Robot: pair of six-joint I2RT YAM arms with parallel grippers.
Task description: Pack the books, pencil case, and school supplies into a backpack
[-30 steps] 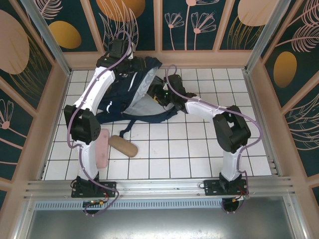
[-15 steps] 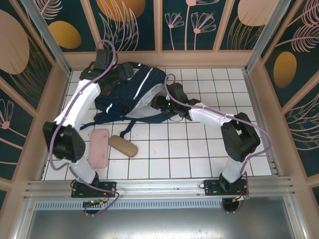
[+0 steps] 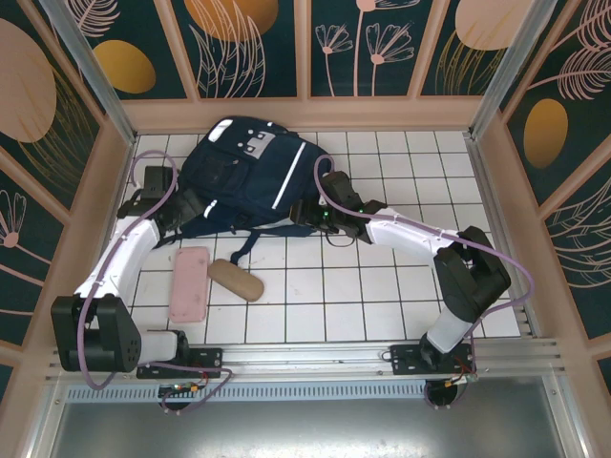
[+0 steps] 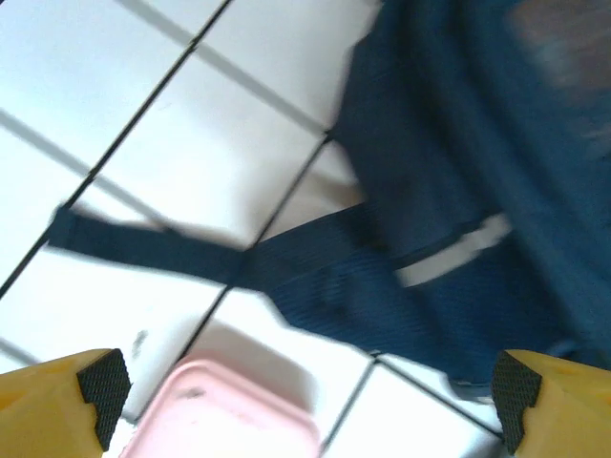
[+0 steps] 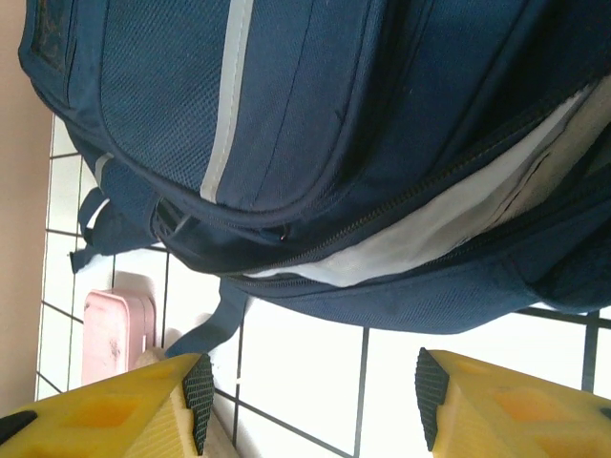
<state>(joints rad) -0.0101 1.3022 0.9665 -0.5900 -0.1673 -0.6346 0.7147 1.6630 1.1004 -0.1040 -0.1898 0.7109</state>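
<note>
Between the wide-spread yellow fingers of the left gripper, tipped with black ribbed pads, nothing is held; below them lies white tiled tabletop and the rounded corner of the pink case, smooth and hard-looking. Just beyond, a flat woven strap trails over the tiles from the backpack, a soft navy fabric bulk. The right gripper also stands open and empty over bare tile, its fingers just short of the bag's lower edge. From that wrist the bag shows coarse mesh-like weave, a pale reflective stripe and a partly unzipped seam, where a smooth whitish layer shows through; whether that is lining or something packed I cannot tell. Seen from above, the backpack lies at the far left of the tabletop with its grey patch up, between the two grippers. Nearer the bases, outside the bag, the pink case and the tan oblong pouch lie side by side.
</note>
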